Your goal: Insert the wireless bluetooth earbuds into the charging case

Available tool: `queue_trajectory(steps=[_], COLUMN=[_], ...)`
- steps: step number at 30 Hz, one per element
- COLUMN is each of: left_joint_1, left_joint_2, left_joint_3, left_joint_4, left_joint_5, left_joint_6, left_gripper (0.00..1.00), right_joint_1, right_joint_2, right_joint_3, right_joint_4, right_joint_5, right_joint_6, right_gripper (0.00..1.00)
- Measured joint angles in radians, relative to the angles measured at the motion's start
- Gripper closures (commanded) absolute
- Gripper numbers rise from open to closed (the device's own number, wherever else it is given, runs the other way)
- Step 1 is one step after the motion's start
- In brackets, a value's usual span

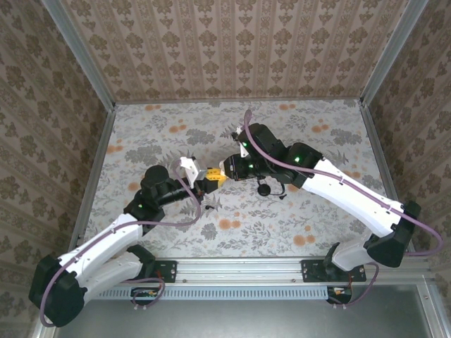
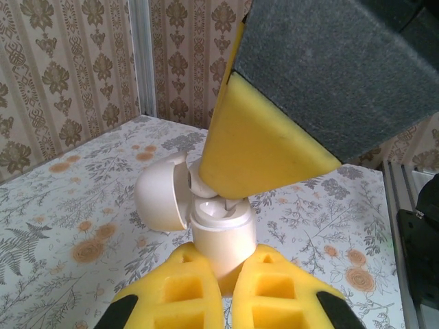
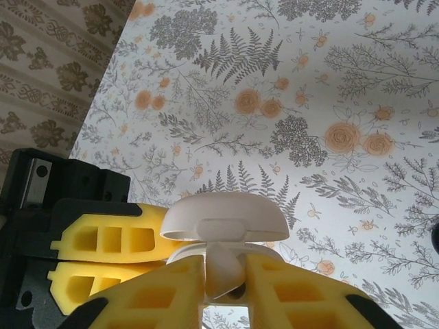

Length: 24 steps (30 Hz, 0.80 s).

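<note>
Charging case (image 2: 221,236), a small white rounded plastic box with its lid open, is clamped in the left gripper (image 2: 230,266) over the middle of the floral table (image 1: 282,225). The right gripper (image 3: 225,274) pinches a small white piece (image 3: 223,267) at its mouth.

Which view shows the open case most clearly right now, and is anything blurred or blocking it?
Left wrist: the charging case is sharp and evenly lit, but a right gripper finger looms close, hiding part of its opening. Right wrist: the lid is crisp, the case's inside hidden from this angle. Top external: the case is a small bright patch with no detail.
</note>
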Motion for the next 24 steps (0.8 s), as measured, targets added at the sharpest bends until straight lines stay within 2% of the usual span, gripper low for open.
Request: queue_trajectory(steps=[11,24], left_joint_1=[0.001,0.002], left_joint_2=[0.013,0.019], left_joint_3=[0.002,0.002], left_joint_4=[0.002,0.025], left_joint_5=[0.047,0.115], left_joint_6=[-0.001,-0.024], left_gripper=[1.0,1.0], right_joint_1=[-0.001,-0.024], right_joint_2=[-0.019,-0.087], right_joint_3=[-0.024,-0.103], right_joint_4=[0.014,0.074], right_joint_5=[-0.029,-0.146], right_joint_6=[-0.159,-0.388], right_gripper=[0.84,0.88])
